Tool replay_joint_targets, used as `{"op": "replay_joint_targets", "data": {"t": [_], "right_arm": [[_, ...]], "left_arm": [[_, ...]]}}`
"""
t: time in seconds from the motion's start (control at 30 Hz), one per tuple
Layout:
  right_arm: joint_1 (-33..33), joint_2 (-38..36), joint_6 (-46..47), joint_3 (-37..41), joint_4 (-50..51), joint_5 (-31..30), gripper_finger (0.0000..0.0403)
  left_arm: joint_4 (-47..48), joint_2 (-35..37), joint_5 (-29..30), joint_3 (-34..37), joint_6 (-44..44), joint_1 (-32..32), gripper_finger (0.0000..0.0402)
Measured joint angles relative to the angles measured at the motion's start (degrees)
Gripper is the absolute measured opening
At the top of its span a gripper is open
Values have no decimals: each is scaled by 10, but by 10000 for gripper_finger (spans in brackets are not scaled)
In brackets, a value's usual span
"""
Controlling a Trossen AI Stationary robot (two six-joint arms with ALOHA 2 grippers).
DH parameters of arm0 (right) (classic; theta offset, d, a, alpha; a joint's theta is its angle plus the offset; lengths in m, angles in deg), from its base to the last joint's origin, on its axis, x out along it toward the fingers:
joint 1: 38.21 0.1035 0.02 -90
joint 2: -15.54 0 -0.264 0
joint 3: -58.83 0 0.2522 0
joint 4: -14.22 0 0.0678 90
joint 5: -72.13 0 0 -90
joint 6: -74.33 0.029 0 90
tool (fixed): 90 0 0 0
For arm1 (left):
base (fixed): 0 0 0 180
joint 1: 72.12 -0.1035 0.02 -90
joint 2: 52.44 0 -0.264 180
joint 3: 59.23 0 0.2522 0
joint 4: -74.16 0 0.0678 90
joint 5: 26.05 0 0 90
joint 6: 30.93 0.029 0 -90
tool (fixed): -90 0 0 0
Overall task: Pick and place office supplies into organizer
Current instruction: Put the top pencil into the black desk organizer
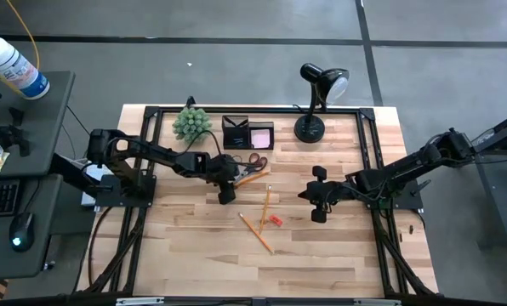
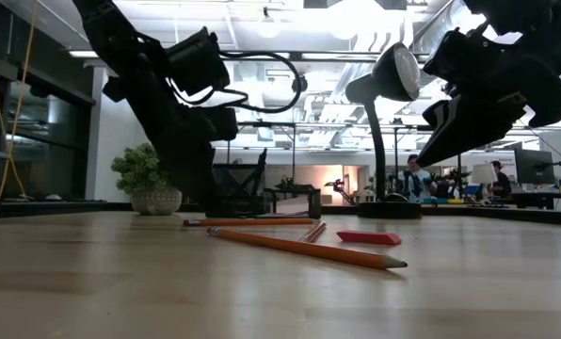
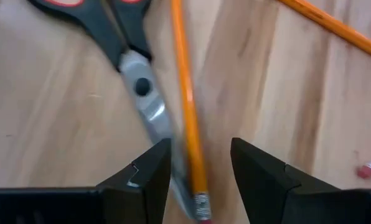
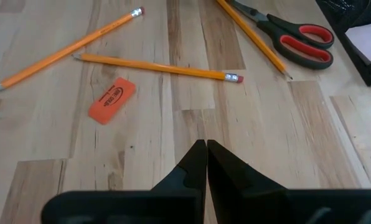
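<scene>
Your left gripper (image 3: 198, 177) is hovering low over the table (image 1: 194, 255) w/ jaws standing open, nothing gripped. Its fingers (image 3: 142, 180) are straddling the eraser end of one pencil (image 3: 187, 118) and the blade tips of the scissors (image 3: 120, 56), which are lying just beside that pencil, blades closed. In the high view the left gripper (image 1: 226, 189) is sitting just in front of the organizer (image 1: 247, 134), near the scissors (image 1: 252, 163).

Your right gripper (image 4: 206, 163) is waiting w/ jaws shut, empty, above bare wood on the right-hand side; in the high view it (image 1: 317, 204) is well apart from the organizer.

Supplies on the table: a second pencil (image 4: 157, 66) and a third pencil (image 4: 67, 48) are lying near the middle, w/ the orange-red eraser (image 4: 111, 99) just beside them, flat on the wood. In the low view the nearest pencil (image 2: 304, 249) is lying across the front and the eraser (image 2: 368, 238) behind it.

The organizer is standing at the table's back edge btwn the green plant (image 1: 190, 123) and the black desk lamp (image 1: 317, 102); a pink sticky pad (image 1: 260, 136) is sitting in its right compartment. Can't tell what else is in it.
</scene>
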Motion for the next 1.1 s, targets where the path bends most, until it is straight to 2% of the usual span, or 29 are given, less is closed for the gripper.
{"op": "replay_joint_targets", "data": {"t": [0.2,0.37,0.53,0.83,1.0,1.1], "right_arm": [[0,0,0,0,0,-2,7],[0,0,16,0,0,-29,7],[0,0,20,0,-1,-23,7],[0,0,35,0,-1,-22,7],[0,0,36,0,-1,-22,7],[0,0,36,0,-1,-22,7]], "left_arm": [[0,0,-2,0,7,19,156],[3,-6,-1,-1,12,31,156],[16,-7,29,0,12,28,156],[1,-7,21,-2,12,41,157],[2,-7,31,-24,32,49,157],[37,-7,50,-47,37,47,157]]}}
